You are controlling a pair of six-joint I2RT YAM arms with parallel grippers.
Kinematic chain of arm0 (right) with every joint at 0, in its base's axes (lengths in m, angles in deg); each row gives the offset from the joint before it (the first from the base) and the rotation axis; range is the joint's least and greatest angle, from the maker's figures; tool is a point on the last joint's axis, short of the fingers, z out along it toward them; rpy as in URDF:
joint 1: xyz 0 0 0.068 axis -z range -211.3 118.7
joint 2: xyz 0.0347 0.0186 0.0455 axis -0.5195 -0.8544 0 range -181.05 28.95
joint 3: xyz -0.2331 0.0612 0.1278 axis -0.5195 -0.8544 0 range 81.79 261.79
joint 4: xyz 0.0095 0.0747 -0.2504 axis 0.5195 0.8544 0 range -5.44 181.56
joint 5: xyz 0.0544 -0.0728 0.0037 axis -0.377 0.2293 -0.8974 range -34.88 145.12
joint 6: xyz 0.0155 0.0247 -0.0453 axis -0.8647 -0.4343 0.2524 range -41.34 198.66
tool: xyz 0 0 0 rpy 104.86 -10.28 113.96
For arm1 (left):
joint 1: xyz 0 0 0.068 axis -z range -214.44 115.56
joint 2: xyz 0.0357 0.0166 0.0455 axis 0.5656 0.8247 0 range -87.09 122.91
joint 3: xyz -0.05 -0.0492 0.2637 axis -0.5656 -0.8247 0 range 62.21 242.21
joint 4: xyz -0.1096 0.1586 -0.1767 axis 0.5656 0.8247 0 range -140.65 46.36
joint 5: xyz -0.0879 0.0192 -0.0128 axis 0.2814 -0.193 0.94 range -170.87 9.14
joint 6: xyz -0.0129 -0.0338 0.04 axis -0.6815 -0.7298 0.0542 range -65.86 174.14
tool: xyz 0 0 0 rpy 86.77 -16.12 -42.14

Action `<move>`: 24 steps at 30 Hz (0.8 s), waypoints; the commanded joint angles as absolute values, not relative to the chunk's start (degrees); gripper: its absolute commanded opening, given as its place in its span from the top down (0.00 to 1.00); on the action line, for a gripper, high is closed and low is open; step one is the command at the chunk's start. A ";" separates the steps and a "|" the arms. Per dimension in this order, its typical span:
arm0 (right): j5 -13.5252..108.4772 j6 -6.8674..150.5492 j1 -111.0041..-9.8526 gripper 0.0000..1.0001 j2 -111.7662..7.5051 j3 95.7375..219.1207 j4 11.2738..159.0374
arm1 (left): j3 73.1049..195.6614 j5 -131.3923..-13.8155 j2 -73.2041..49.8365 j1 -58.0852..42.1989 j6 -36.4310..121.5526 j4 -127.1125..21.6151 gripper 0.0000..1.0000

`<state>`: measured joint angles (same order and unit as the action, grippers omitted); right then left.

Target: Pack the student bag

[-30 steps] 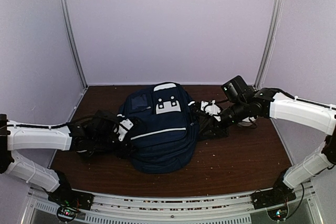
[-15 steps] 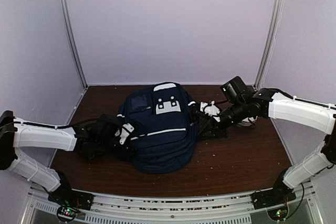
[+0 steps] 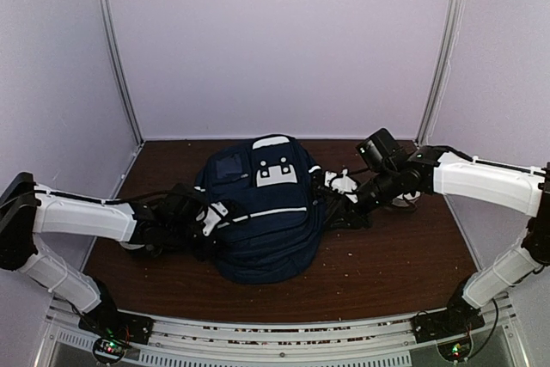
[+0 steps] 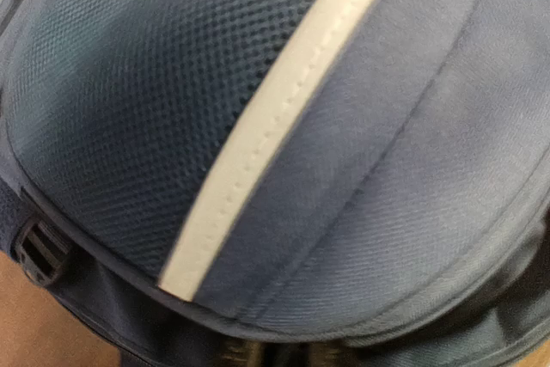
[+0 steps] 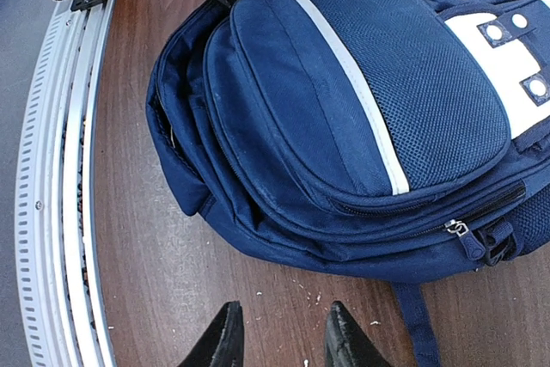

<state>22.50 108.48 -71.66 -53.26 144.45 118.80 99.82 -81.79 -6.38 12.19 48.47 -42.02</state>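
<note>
Left gripper sits against the left flank of the student bag. Its wrist camera is so close that we see only navy mesh, a white stripe and a small dark buckle, so we cannot tell whether its jaws are parted or closed. Our right gripper hovers low by the bag's right side, its two black fingertips apart over bare wood with nothing between them and a dark strap just beside. The bag lies flat in the middle of the brown table, front pocket upward. A dark gap along its lower side may be an open zip, but we cannot be sure.
</note>
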 commanded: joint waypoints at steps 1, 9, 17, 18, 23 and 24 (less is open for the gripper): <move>21.50 108.80 -71.29 0.67 -53.24 145.41 119.65 | 103.57 -80.51 -7.10 11.79 47.96 -42.84 0.95; 21.27 108.80 -71.29 0.67 -53.80 145.55 119.56 | 102.33 -78.07 -15.21 11.88 41.34 -35.64 1.00; 21.52 108.18 -71.38 0.68 -54.46 146.03 119.59 | 100.11 -73.61 -17.30 12.33 37.29 -35.79 1.00; 21.61 108.00 -71.38 0.68 -54.46 146.00 119.43 | 100.15 -72.17 -16.78 12.72 37.26 -36.31 1.00; 22.61 106.93 -71.38 0.68 -55.37 146.28 118.84 | 104.13 -65.56 -11.32 15.37 38.46 -38.29 1.00; 22.80 106.77 -71.38 0.68 -55.57 146.35 118.72 | 105.19 -64.38 -9.81 15.87 39.11 -38.33 1.00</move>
<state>22.01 108.06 -71.66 -54.40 144.54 119.28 101.35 -72.53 -13.51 13.37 38.48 -34.57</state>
